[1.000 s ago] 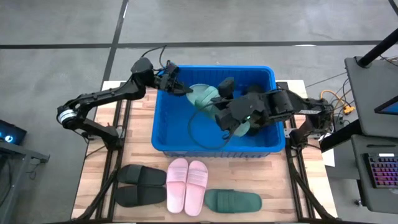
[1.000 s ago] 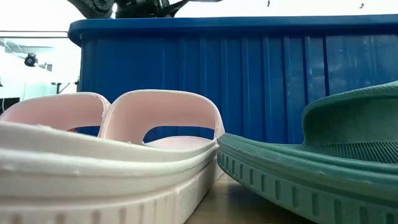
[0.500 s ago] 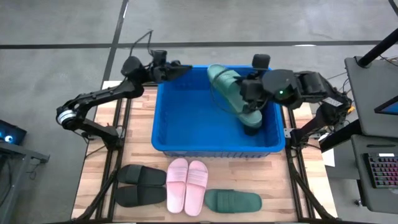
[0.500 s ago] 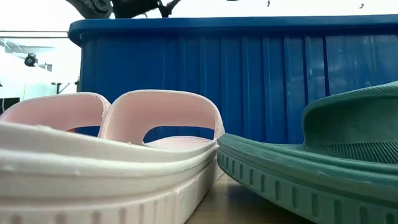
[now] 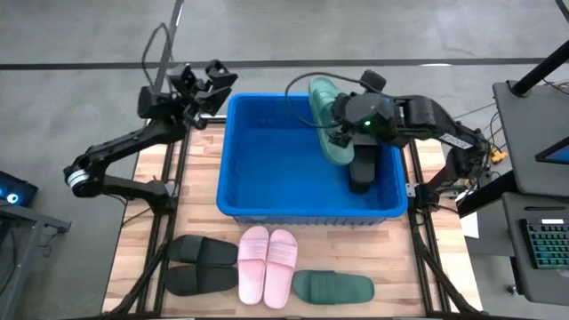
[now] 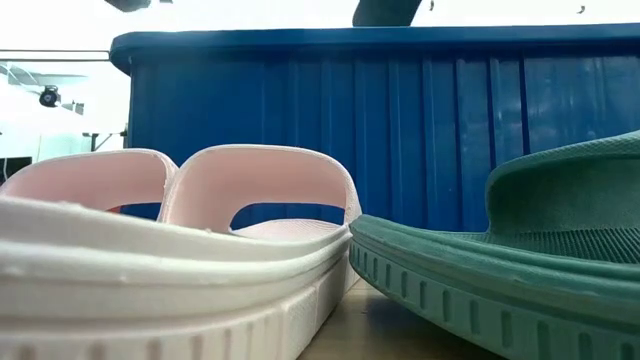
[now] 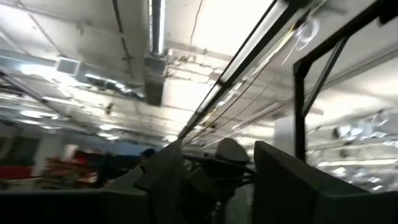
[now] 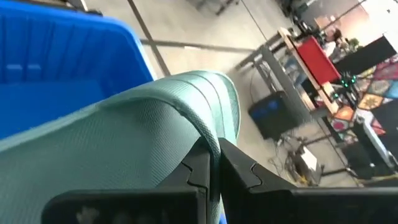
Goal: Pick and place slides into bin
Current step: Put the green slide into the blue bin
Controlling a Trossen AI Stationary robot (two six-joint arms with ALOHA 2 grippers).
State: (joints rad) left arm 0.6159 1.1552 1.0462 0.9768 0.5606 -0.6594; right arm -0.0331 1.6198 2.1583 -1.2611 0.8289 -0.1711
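My right gripper is shut on a light green slide, held up over the far right part of the blue bin. That slide fills the right wrist view. A black slide lies in the bin by its right wall. My left gripper is open beyond the bin's far left corner, pointing upward, its fingers holding nothing. Resting on their soles on the table in front of the bin are a black pair, a pink pair and one green slide. My right gripper pinches a thin edge of the green slide between its two fingers. The fingers come from the table's right side, slanting down. The slide is tilted and lifted clear of the bin's floor, its far end reaching over the bin's far rim.
The bin's high walls stand between the near slides and the arms. The pink pair and the green slide lie close to the table's near edge. Bare wood shows to the left of the bin.
My left gripper has left the green slide and drawn back up and toward the table's far left corner, tipping upward. My right gripper has carried the slide toward the bin's far right part and rolled, so the slide now is tilted.
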